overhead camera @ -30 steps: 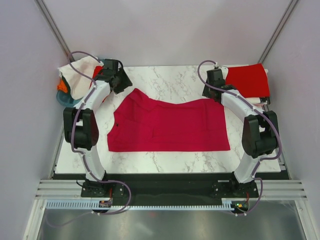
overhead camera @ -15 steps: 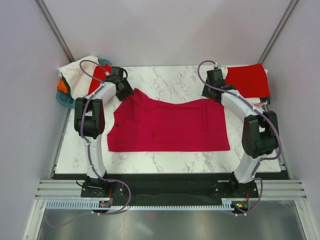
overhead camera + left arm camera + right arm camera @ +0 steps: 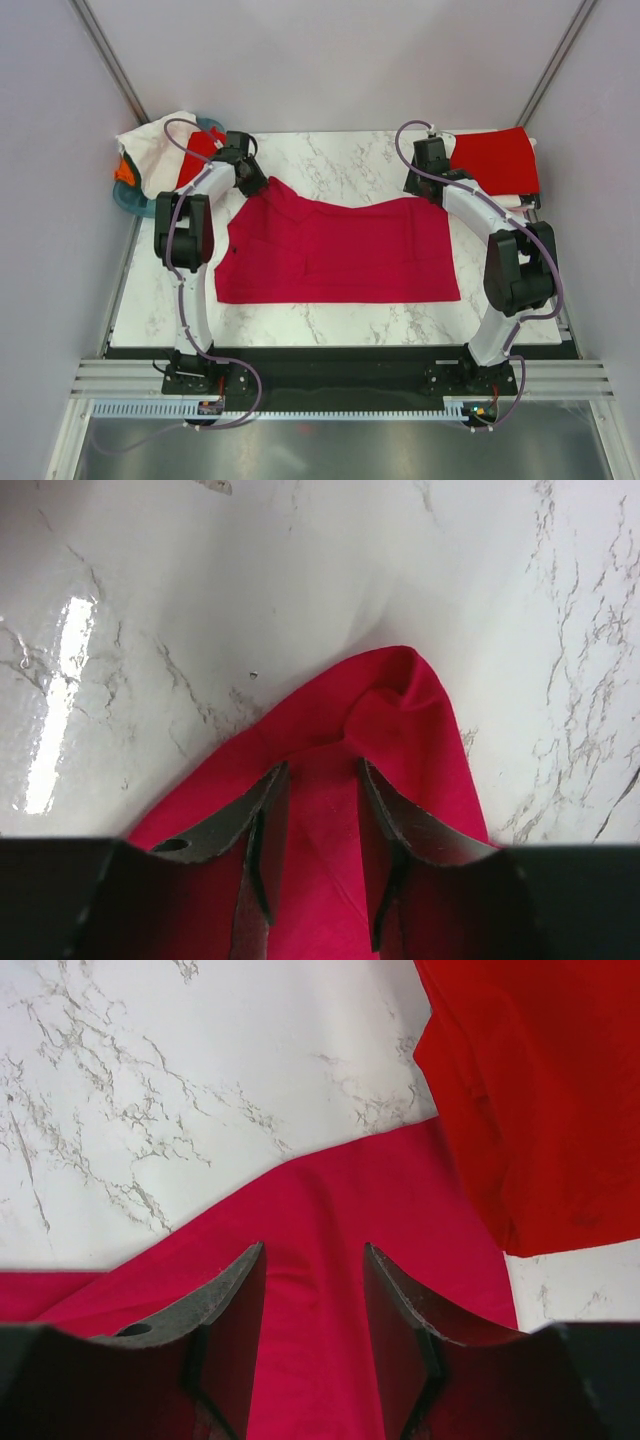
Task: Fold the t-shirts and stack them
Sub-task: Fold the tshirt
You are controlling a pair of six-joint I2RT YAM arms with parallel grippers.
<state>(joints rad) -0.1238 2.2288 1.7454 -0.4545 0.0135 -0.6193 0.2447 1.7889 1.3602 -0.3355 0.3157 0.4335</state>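
The crimson shirt (image 3: 335, 250) lies spread flat across the middle of the marble table (image 3: 340, 160), its long side running left to right. Its far left corner rises to a point toward the far edge.

The left gripper (image 3: 322, 770) is down at that far left corner. Its jaws stand apart with a gap between them, one on each side of a low ridge of the crimson cloth. The rounded tip of the corner lies just beyond them on the bare marble.

The right gripper (image 3: 312, 1250) sits over the shirt's far right corner, its jaws apart as well, with flat crimson cloth showing in the gap. Whether the fingers (image 3: 235, 1290) touch the cloth cannot be told.

Just to the right of that corner lies a bright red shirt (image 3: 495, 160), folded and resting at the far right of the table; in the right wrist view its edge overlaps the crimson one.

At the far left, on the table's corner, a teal basket (image 3: 125, 198) holds a heap of clothes: a white shirt (image 3: 155, 145) on top, a bit of orange cloth (image 3: 124, 172) below it.
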